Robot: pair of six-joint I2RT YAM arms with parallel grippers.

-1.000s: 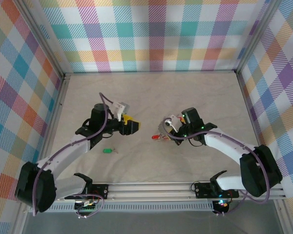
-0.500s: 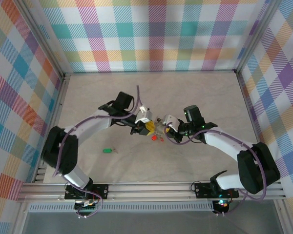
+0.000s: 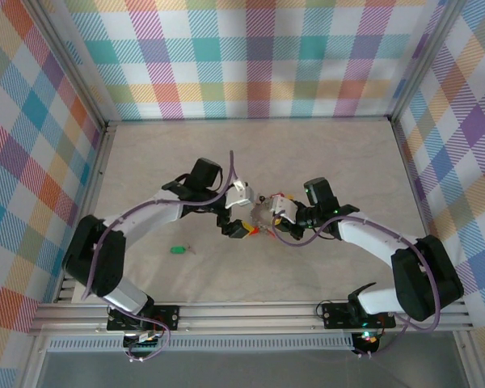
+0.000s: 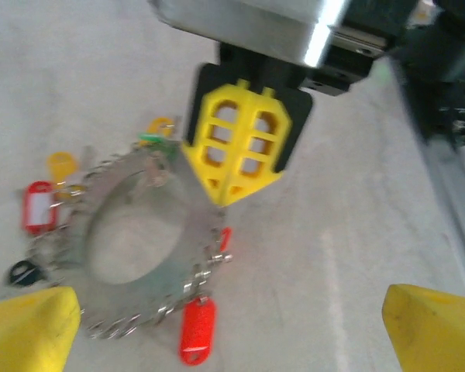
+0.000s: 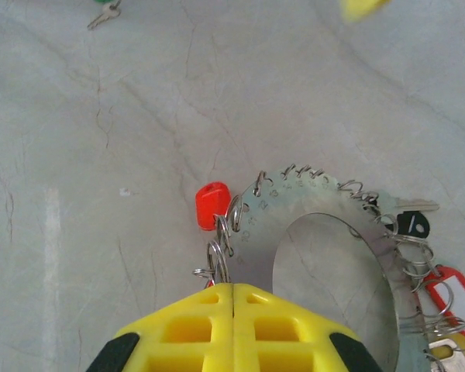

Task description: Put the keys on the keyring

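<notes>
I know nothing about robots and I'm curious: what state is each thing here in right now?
Keyring: lying on the table, fringed with keys.
Right pincer: shut, empty, above the keyring.
Left pincer: open, empty, near the keyring.
Green-tagged key: loose on the table, apart.

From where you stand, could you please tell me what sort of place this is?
Probably a robot test booth: checked cloth walls close in a table, a left arm and a right arm stand on a metal rail at its near edge, with a keyring between them.
</notes>
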